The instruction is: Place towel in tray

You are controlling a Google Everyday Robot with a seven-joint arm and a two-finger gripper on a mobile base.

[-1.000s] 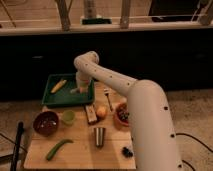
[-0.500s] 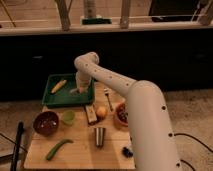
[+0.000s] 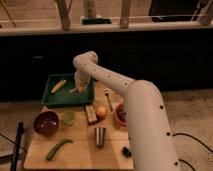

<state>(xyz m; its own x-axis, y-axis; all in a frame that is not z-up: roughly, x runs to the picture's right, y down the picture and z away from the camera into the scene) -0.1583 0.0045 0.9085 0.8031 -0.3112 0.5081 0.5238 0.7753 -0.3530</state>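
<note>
The green tray (image 3: 65, 98) sits at the back left of the wooden table. A yellowish oblong item (image 3: 58, 86) lies in its left half. My gripper (image 3: 75, 90) hangs at the end of the white arm, low over the middle of the tray. A small pale patch shows right at the gripper's tip; I cannot tell whether it is the towel. No towel shows clearly elsewhere.
On the wooden table (image 3: 80, 155) stand a dark red bowl (image 3: 46, 123), a green cup (image 3: 68, 117), a brown block (image 3: 91, 115), a yellow fruit (image 3: 102, 112), a red bowl (image 3: 120, 115), a metal cup (image 3: 100, 136) and a green vegetable (image 3: 59, 148). A fork (image 3: 107, 96) lies right of the tray.
The gripper has stayed at about the same height over the middle of the tray. Nothing on the table has moved.
</note>
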